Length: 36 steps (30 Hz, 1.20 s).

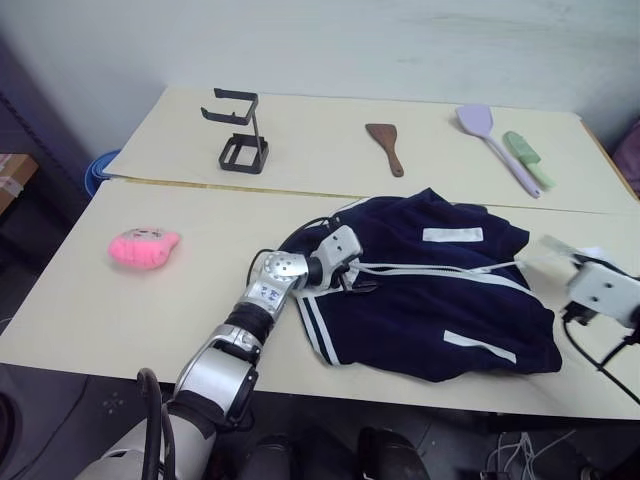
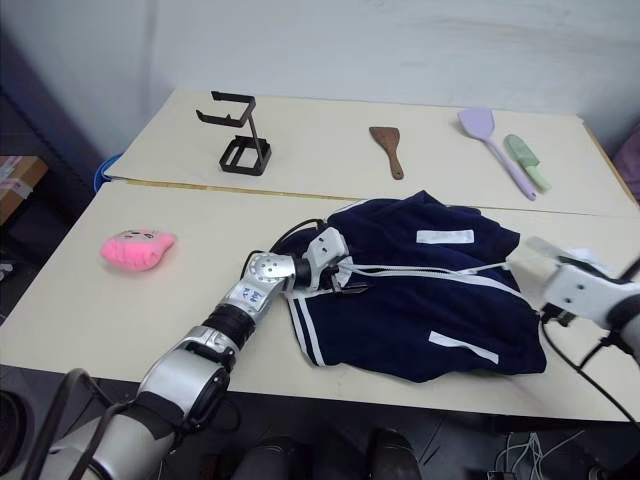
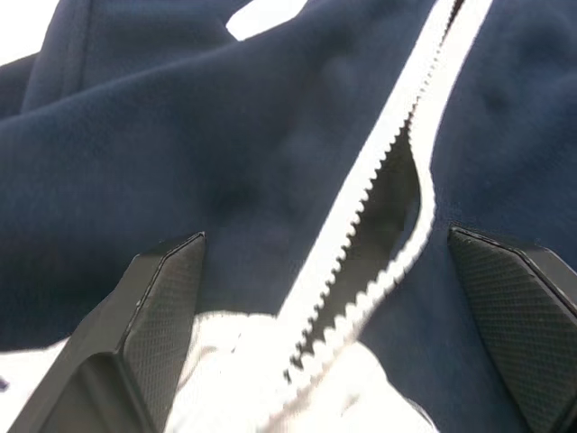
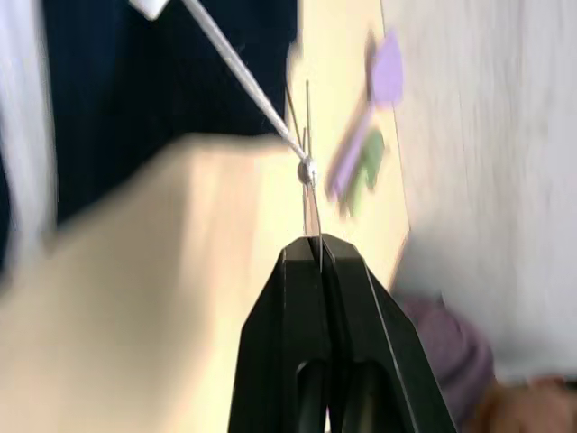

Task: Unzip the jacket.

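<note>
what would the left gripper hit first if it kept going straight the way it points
Probably the jacket: the open left gripper straddles its white zipper, partly parted here, with navy fabric directly ahead.

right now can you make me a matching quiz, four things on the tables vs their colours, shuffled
Things:
1. plush toy
2. jacket
3. stand
4. long-handled spatula

Colours:
A. navy with white stripes
B. lilac
C. pink
D. black

Pairs: 1-C, 2-A, 3-D, 4-B
</note>
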Available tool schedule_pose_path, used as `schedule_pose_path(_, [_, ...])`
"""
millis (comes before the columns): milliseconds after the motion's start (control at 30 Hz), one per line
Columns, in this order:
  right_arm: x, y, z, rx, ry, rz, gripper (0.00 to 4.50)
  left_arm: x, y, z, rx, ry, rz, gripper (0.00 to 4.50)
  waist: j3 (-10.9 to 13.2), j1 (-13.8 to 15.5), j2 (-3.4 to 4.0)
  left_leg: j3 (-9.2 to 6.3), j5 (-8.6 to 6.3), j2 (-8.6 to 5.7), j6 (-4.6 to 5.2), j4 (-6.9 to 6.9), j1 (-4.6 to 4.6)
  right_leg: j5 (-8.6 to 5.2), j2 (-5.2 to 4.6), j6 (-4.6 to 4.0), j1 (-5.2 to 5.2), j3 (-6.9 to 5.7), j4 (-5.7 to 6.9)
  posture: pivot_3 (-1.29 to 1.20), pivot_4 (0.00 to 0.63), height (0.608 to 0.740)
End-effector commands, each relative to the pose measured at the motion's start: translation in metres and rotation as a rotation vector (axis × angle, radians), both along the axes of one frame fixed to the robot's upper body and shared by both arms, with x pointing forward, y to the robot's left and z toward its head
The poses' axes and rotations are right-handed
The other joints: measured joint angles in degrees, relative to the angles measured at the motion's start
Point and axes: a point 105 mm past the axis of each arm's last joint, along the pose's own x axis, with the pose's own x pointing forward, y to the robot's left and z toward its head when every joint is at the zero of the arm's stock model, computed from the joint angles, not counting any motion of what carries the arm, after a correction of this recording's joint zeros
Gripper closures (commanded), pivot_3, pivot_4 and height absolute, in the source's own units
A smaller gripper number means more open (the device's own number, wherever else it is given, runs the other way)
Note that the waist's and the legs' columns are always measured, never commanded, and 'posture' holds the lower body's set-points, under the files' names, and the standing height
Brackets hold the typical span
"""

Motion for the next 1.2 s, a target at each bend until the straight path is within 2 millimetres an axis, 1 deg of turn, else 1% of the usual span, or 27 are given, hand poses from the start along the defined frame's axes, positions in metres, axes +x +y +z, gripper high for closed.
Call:
schedule_pose_path(33, [-0.023,-0.055,0.018,-0.056,-0.07,-0.181,4.46,-0.02,0.031,-0.067,0.141,0.217,0.054,0.0,-0.06,-0.32,-0.06,0.05,-0.01,0.0,-0.01,-0.11,0.15,-0.01,-0.06,-0.02,0.08,0.09,-0.02,0.0,0.15,0.74])
schedule_pose_path(67, [-0.03,-0.069,0.016,-0.059,-0.064,-0.229,4.46,-0.02,0.033,-0.067,0.14,0.218,0.06,0.0,-0.13,-0.7,-0.05,0.06,-0.02,0.0,-0.02,-0.21,0.24,-0.02,-0.11,-0.04,0.13,0.34,-0.07,0.0,0.15,0.74])
schedule_pose_path(133, [-0.039,-0.087,0.018,-0.086,-0.085,-0.291,4.46,-0.021,0.036,-0.067,0.139,0.221,0.066,0.0,-0.18,-0.98,0.01,0.09,-0.04,0.02,-0.08,-0.33,0.43,-0.1,-0.3,-0.18,0.19,0.49,-0.05,0.0,0.15,0.74])
schedule_pose_path(167, [-0.041,-0.092,0.018,-0.089,-0.09,-0.307,4.46,-0.021,0.037,-0.067,0.138,0.223,0.068,0.0,-0.2,-1.09,0.05,0.1,-0.05,0.04,-0.12,-0.37,0.5,-0.17,-0.5,-0.29,0.21,0.47,-0.01,0.0,0.15,0.74])
schedule_pose_path(300, [-0.04,-0.099,0.019,-0.095,-0.109,-0.329,4.46,-0.02,0.04,-0.063,0.114,0.23,0.08,0.0,-0.36,-1.26,0.32,0.18,-0.04,0.13,-0.27,-0.41,0.6,-0.23,-0.42,-0.37,0.22,0.49,0.04,0.0,0.15,0.74])
schedule_pose_path(367, [-0.034,-0.093,0.019,-0.075,-0.122,-0.303,4.46,-0.021,0.04,-0.061,0.107,0.221,0.074,0.0,-0.39,-1.24,0.36,0.2,-0.04,0.13,-0.27,-0.42,0.62,-0.23,-0.4,-0.37,0.22,0.52,0.05,0.0,0.15,0.74])
schedule_pose_path(400, [-0.029,-0.086,0.018,-0.039,-0.136,-0.268,4.46,-0.021,0.039,-0.057,0.089,0.199,0.064,0.0,-0.4,-1.22,0.38,0.21,-0.04,0.13,-0.27,-0.43,0.61,-0.23,-0.4,-0.36,0.2,0.52,0.05,0.0,0.15,0.74])
schedule_pose_path(433, [-0.025,-0.078,0.013,0.016,-0.128,-0.227,4.46,-0.021,0.037,-0.053,0.064,0.184,0.058,0.0,-0.42,-1.31,0.4,0.21,-0.04,0.14,-0.28,-0.44,0.61,-0.23,-0.4,-0.36,0.2,0.52,0.04,0.0,0.15,0.74])
schedule_pose_path(467, [-0.023,-0.071,0.006,0.078,-0.113,-0.198,4.46,-0.021,0.035,-0.048,0.036,0.169,0.048,0.0,-0.42,-1.33,0.41,0.22,-0.04,0.14,-0.29,-0.46,0.61,-0.23,-0.37,-0.36,0.18,0.55,0.03,0.0,0.15,0.74])
schedule_pose_path(533, [-0.023,-0.061,-0.005,0.293,-0.121,-0.175,4.46,-0.024,0.033,-0.029,-0.046,0.121,0.0,0.0,-0.4,-1.39,0.31,0.22,-0.06,0.23,-0.33,-0.45,0.61,-0.23,-0.22,-0.36,0.19,0.56,0.01,0.0,0.15,0.74])
schedule_pose_path(567, [-0.025,-0.055,-0.01,0.354,-0.107,-0.157,4.08,-0.025,0.034,-0.019,-0.076,0.085,-0.02,0.0,-0.4,-1.36,0.3,0.21,-0.1,0.36,-0.42,-0.43,0.6,-0.23,-0.1,-0.37,0.2,0.57,-0.05,0.0,0.15,0.74])
schedule_pose_path(600, [-0.028,-0.045,-0.013,0.427,-0.096,-0.106,3.87,-0.028,0.038,-0.01,-0.098,0.068,-0.047,0.0,-0.4,-1.23,0.31,0.19,-0.12,0.44,-0.49,-0.42,0.58,-0.26,-0.02,-0.43,0.2,0.55,-0.04,0.0,0.15,0.74])
schedule_pose_path(667, [-0.036,-0.02,-0.015,0.553,-0.059,0.014,3.25,-0.036,0.046,0.007,-0.127,0.028,-0.103,0.0,-0.39,-1.06,0.52,0.19,-0.13,0.46,-0.52,-0.46,0.49,-0.29,0.01,-0.47,0.06,0.56,0.06,0.0,0.15,0.74])
schedule_pose_path(733, [-0.052,0.009,-0.01,0.697,-0.026,0.136,2.59,-0.044,0.065,0.031,-0.154,-0.065,-0.133,0.0,-0.3,-0.94,0.82,0.2,-0.15,0.52,-0.54,-0.46,0.4,-0.3,0.08,-0.5,-0.01,0.54,0.18,0.0,0.15,0.74])
schedule_pose_path(767, [-0.061,0.026,-0.007,0.767,0.005,0.195,2.27,-0.052,0.08,0.04,-0.137,-0.117,-0.161,0.0,-0.3,-0.93,0.94,0.18,-0.15,0.53,-0.54,-0.46,0.32,-0.3,0.07,-0.51,-0.07,0.55,0.17,0.0,0.15,0.74])
schedule_pose_path(800, [-0.067,0.041,-0.004,0.805,0.028,0.241,1.95,-0.062,0.093,0.043,-0.103,-0.14,-0.191,0.0,-0.17,-1.03,1.05,0.16,-0.15,0.55,-0.54,-0.43,0.32,-0.3,0.07,-0.51,-0.07,0.55,0.21,0.0,0.15,0.74])
schedule_pose_path(867, [-0.074,0.063,-0.001,0.843,0.071,0.301,1.28,-0.076,0.11,0.044,-0.059,-0.15,-0.226,0.0,-0.08,-1.18,0.92,0.21,-0.18,0.64,-0.59,-0.41,0.37,-0.35,0.06,-0.59,-0.11,0.62,0.12,0.0,0.15,0.74])
schedule_pose_path(900, [-0.075,0.087,-0.002,0.867,0.104,0.379,1.28,-0.081,0.124,0.043,-0.046,-0.134,-0.208,0.0,-0.06,-1.18,0.84,0.21,-0.21,0.69,-0.64,-0.39,0.5,-0.36,0.08,-0.62,-0.01,0.62,0.12,0.0,0.15,0.74])
schedule_pose_path(933, [-0.078,0.103,-0.002,0.888,0.127,0.433,1.28,-0.086,0.133,0.043,-0.04,-0.123,-0.194,0.0,-0.05,-1.24,0.81,0.21,-0.23,0.67,-0.6,-0.37,0.5,-0.36,0.06,-0.63,0.0,0.64,0.12,0.0,0.15,0.74])
schedule_pose_path(967, [-0.081,0.121,-0.006,0.891,0.159,0.492,1.28,-0.088,0.141,0.043,-0.03,-0.123,-0.178,0.0,-0.05,-1.05,0.82,0.22,-0.28,0.69,-0.59,-0.37,0.51,-0.36,0.03,-0.63,-0.02,0.7,0.11,0.0,0.15,0.74])
schedule_pose_path(1000, [-0.089,0.142,-0.015,0.927,0.266,0.564,1.28,-0.094,0.15,0.041,-0.027,-0.109,-0.158,0.0,-0.05,-0.97,0.82,0.18,-0.34,0.7,-0.61,-0.37,0.55,-0.37,0.02,-0.65,-0.01,0.71,0.13,0.0,0.15,0.74])
schedule_pose_path(1033, [-0.095,0.156,-0.022,0.93,0.336,0.626,1.28,-0.099,0.158,0.039,-0.021,-0.104,-0.132,0.0,-0.05,-0.86,0.83,0.19,-0.38,0.7,-0.63,-0.38,0.51,-0.38,0.0,-0.67,-0.07,0.73,0.12,0.0,0.15,0.74])
schedule_pose_path(1067, [-0.1,0.166,-0.026,0.931,0.38,0.667,0.97,-0.102,0.162,0.038,-0.016,-0.099,-0.115,0.0,-0.05,-0.63,0.83,0.15,-0.41,0.7,-0.63,-0.41,0.47,-0.41,-0.01,-0.72,-0.13,0.73,0.14,0.0,0.15,0.74])
schedule_pose_path(1100, [-0.101,0.172,-0.032,0.928,0.39,0.688,0.76,-0.107,0.169,0.034,-0.01,-0.095,-0.089,0.0,-0.05,-0.29,0.83,0.08,-0.44,0.7,-0.65,-0.41,0.46,-0.44,-0.01,-0.78,-0.13,0.7,0.17,0.0,0.15,0.74])
schedule_pose_path(1133, [-0.099,0.174,-0.035,0.922,0.383,0.695,0.45,-0.111,0.173,0.032,-0.005,-0.093,-0.072,0.0,-0.04,-0.18,0.79,0.05,-0.47,0.69,-0.65,-0.4,0.43,-0.46,0.0,-0.81,-0.18,0.69,0.2,0.0,0.15,0.74])
schedule_pose_path(1167, [-0.098,0.178,-0.042,0.892,0.393,0.72,0.12,-0.118,0.178,0.028,0.008,-0.08,-0.07,0.0,-0.03,-0.03,0.78,0.06,-0.51,0.7,-0.65,-0.4,0.4,-0.46,0.01,-0.82,-0.21,0.69,0.18,0.0,0.15,0.74])
schedule_pose_path(1200, [-0.097,0.181,-0.046,0.87,0.403,0.739,0.05,-0.124,0.181,0.025,0.018,-0.07,-0.069,0.0,-0.02,-0.08,0.75,0.06,-0.55,0.66,-0.59,-0.38,0.35,-0.47,-0.01,-0.82,-0.22,0.69,0.17,0.0,0.15,0.74])
